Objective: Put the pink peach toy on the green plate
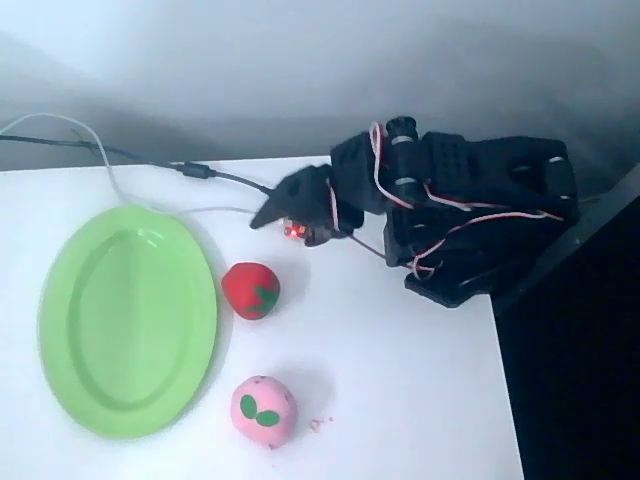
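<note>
The pink peach toy (264, 410) is a small round ball with two dark green leaf marks, lying on the white table near the front edge, just right of the green plate's lower rim. The green plate (80, 330) is a large light-green oval on the left, with nothing on it. My black gripper (268, 217) hovers near the back of the table, pointing left, well above and behind the peach. Its jaws are wide open with nothing between them.
A red strawberry-like toy (250, 290) with a green mark lies between the gripper and the peach, just right of the plate. Cables (150, 160) run along the table's back edge. The table's right edge (505, 380) drops off to dark floor.
</note>
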Robot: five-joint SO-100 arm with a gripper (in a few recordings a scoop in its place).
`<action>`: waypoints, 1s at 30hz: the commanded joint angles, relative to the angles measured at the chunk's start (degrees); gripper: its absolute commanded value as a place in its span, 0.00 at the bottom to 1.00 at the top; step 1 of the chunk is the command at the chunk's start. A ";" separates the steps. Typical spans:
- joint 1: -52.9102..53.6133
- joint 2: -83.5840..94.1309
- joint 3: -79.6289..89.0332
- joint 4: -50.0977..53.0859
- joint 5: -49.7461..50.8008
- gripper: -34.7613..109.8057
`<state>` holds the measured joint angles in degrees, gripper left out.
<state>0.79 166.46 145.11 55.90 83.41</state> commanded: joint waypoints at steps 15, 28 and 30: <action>-35.86 -26.98 -17.93 -7.38 33.05 0.57; -45.79 -50.10 -23.03 -18.46 40.96 0.57; -45.88 -53.88 -25.58 -18.46 41.13 0.57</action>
<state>-44.38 115.75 123.49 37.71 123.40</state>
